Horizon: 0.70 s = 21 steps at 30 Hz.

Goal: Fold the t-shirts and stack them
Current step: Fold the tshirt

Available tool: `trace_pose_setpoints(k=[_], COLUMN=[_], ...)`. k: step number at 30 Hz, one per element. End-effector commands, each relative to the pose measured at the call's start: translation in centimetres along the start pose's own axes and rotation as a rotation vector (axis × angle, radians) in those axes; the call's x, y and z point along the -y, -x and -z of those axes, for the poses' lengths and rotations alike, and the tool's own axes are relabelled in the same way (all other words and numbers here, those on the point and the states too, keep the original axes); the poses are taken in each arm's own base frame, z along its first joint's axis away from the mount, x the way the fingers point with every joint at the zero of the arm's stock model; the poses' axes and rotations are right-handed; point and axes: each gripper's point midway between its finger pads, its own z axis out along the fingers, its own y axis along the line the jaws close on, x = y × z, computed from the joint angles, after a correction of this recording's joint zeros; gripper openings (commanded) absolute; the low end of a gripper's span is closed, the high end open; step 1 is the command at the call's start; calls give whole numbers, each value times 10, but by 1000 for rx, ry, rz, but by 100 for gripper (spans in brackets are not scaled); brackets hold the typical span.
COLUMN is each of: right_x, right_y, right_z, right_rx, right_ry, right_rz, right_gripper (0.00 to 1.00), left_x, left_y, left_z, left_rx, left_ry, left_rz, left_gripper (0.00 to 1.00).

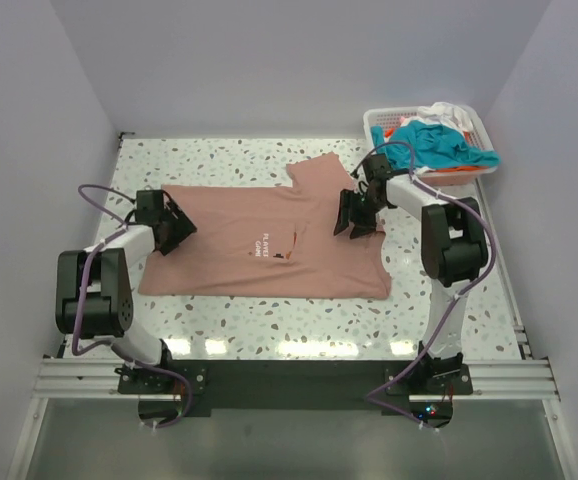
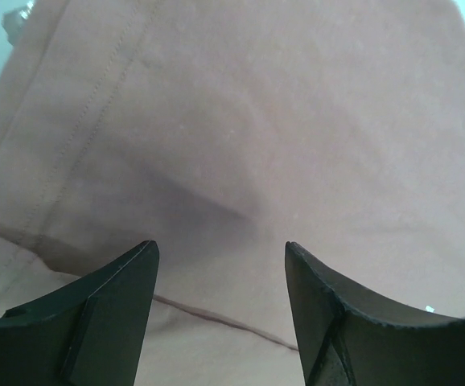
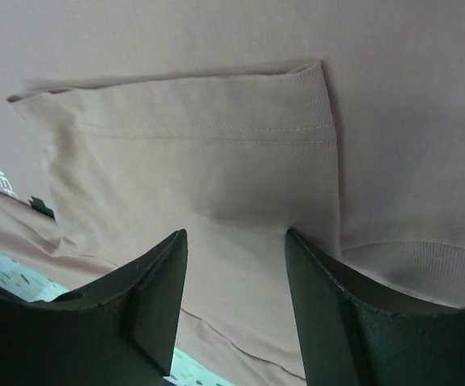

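Top view: the pink tee (image 1: 229,235) is spread flat on the worktop (image 1: 219,160), lying crosswise in front of both arms with its white lettering (image 1: 259,246) facing up. The left tool (image 1: 181,228) sits at the tee's left edge, and the right tool (image 1: 354,218) is over its right part. In the far right corner, a basket (image 1: 374,120) holds a teal tee (image 1: 444,148) with some white and orange cloth bundled in.

Left wrist: the fingers (image 2: 112,305) stand wide apart with nothing pinched. There's just pink cloth under them, with a stitched hem and a soft crease.

Right wrist: the fingers (image 3: 152,297) are apart too, at a medium gap, not gripping anything. Below them a sleeve (image 3: 200,177) lies folded flat onto the tee's body. A bit of speckled worktop peeks out at lower left.
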Motion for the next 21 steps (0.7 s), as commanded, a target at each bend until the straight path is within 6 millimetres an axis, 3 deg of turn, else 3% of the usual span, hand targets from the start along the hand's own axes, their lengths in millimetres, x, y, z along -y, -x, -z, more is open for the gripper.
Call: trace_pose_setpoints(k=[1, 11, 21], right_x=[-5, 32, 48], right_y=[1, -54, -92], right_z=[-3, -24, -15], right_rx=[18, -121, -172], right_ry=[35, -68, -132], right_rz=[35, -10, -53], right_gripper=[56, 56, 55], left_x=[11, -28, -67], left_y=[-1, -40, -72], left_z=[-5, -8, 11], left_rx=[1, -56, -80], left_ry=[-70, 28, 129], left_rz=[-19, -25, -18], left_gripper=[70, 70, 71])
